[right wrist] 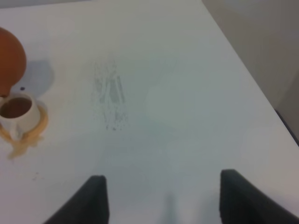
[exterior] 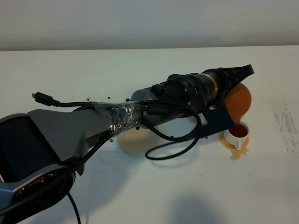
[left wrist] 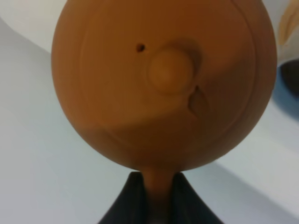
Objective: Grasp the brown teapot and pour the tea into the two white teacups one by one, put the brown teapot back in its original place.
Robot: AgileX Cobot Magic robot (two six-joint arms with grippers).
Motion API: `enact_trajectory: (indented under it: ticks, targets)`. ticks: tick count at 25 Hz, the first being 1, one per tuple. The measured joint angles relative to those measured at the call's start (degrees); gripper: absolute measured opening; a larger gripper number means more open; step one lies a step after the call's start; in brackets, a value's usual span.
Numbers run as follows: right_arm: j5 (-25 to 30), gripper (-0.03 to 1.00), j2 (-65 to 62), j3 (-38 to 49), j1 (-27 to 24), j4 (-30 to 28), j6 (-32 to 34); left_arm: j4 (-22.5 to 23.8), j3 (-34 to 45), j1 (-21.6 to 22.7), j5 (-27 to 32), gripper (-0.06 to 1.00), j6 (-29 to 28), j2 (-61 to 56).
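The left gripper [left wrist: 154, 196] was closed on the loop handle of the round reddish-brown clay teapot [exterior: 237, 103], its dark fingers [left wrist: 122, 200] pressed against either side of the handle in the left wrist view. The teapot hung tilted above the white surface [exterior: 140, 196], towards its far right, spout down over a small white cylindrical teacup [exterior: 238, 137]. That cup sat on the white surface and held dark reddish-brown tea [right wrist: 16, 107] (a tan puddle [right wrist: 15, 150] had spread on the surface around the cup). The teapot's lid knob [left wrist: 170, 72] faced the left wrist camera. The right gripper [right wrist: 163, 198] stood wide open and held nothing, above bare surface well apart from the teacup. Grey scuff marks [right wrist: 110, 100] lay between them.
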Motion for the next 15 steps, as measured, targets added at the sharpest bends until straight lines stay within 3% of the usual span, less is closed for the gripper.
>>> enact_trajectory:
  ticks: [7,12,15]
  targets:
    - [0.0,0.51,0.0,0.0,0.0,0.0,0.0,-7.5,0.0,0.0,5.5,0.10,-3.3,-1.9]
    - [0.0,0.51,0.0,0.0,0.0,0.0,0.0,-16.5,0.0,0.0,10.6,0.10,-4.2,-5.3]
    - [0.0,0.51,0.0,0.0,0.0,0.0,0.0,-20.2,0.0,0.1,13.0,0.10,-8.7,-7.8]
